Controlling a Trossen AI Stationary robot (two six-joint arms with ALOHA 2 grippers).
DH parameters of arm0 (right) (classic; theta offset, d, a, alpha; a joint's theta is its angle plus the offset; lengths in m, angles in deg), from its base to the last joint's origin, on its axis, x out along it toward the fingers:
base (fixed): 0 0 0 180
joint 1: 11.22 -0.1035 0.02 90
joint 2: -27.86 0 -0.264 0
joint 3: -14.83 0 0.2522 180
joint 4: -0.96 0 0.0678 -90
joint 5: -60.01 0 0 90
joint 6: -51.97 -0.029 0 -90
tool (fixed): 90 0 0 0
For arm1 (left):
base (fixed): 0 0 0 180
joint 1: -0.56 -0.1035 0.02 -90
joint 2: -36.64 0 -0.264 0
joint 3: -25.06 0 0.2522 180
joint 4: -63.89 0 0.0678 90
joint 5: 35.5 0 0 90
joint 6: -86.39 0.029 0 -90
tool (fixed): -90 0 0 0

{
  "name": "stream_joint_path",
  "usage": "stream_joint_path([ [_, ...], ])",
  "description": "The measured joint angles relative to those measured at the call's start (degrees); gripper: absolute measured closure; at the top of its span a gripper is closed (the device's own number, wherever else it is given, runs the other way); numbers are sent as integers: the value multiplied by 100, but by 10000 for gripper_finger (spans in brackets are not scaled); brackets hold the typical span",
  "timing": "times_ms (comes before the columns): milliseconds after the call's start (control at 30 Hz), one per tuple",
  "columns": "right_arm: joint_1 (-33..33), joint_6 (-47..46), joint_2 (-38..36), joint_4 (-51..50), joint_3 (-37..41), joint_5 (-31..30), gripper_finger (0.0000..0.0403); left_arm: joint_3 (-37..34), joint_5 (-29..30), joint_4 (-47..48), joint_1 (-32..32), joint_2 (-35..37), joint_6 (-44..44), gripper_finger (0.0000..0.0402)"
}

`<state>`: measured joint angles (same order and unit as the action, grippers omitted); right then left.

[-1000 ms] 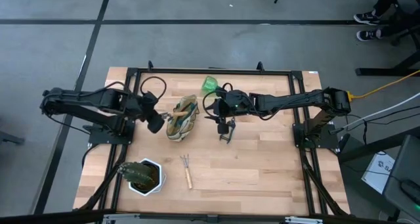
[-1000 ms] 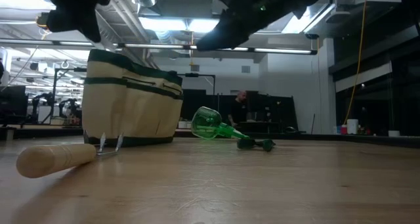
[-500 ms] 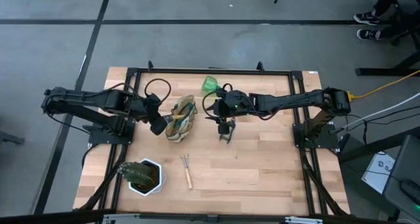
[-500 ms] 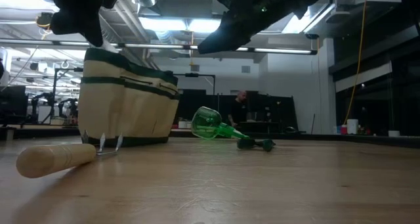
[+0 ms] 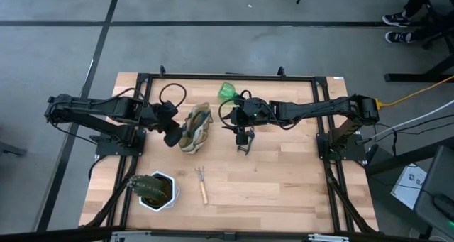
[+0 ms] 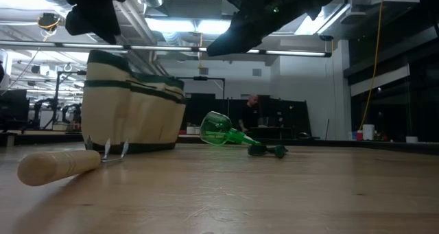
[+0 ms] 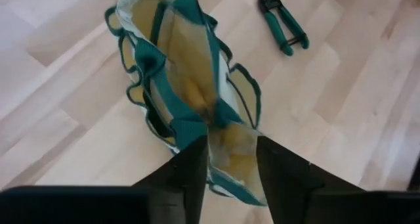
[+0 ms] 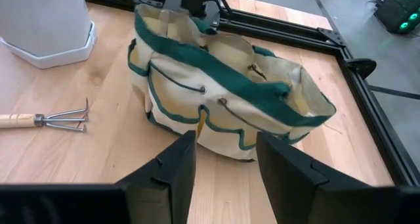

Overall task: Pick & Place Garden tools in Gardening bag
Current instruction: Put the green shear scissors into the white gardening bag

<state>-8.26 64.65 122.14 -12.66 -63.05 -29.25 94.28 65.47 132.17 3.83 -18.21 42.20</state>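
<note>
The cream gardening bag point(image 5: 195, 128) with green trim stands on its base mid-table, mouth up. My left gripper point(image 7: 233, 159) is open at the bag's left end, one finger on each side of the end rim. My right gripper point(image 8: 226, 159) hovers open to the bag's right, pointing at it, with nothing between its fingers. The pruning shears point(image 5: 245, 144) lie flat on the table below the right arm. A green spray bottle point(image 5: 227, 91) lies on its side near the far edge. The wooden-handled rake point(image 5: 202, 183) lies flat toward the near edge. My left gripper comes at the bag's left end slanting down from the table's left. Its fingers point(image 7: 197, 161) stand either side of the green-trimmed end rim point(image 7: 191, 127). I cannot tell whether a finger touches the trim.
A white pot with a green plant point(image 5: 156, 190) stands at the near left corner. A black frame point(image 5: 227, 77) runs around the tabletop. Bare wood lies to the near right of the shears.
My left gripper has turned a little at the bag's left end and edged toward the bag. The bag's upper part has shifted slightly toward the table's left, and its mouth looks narrower from above. My right arm has kept still.
</note>
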Motion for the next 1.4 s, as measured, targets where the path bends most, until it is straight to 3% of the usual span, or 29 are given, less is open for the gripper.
stream_joint_path([
  [267,0,17,0,-79,0,2,240,0,-575,3,2,0,0,259],
  [467,0,17,0,-760,0,14,240,0,-539,5,0,0,430,258],
  [700,-2,15,0,-1991,20,448,240,0,125,5,1,0,1092,258],
  [1033,-2,-50,-2,-1926,671,823,240,0,491,4,5,158,1524,258],
  [1233,-66,-119,-2,-1939,942,1355,240,0,1170,-76,218,477,1978,258],
  [1400,-206,-44,-2,-1928,1201,1437,240,0,1703,-76,593,743,2036,258],
])
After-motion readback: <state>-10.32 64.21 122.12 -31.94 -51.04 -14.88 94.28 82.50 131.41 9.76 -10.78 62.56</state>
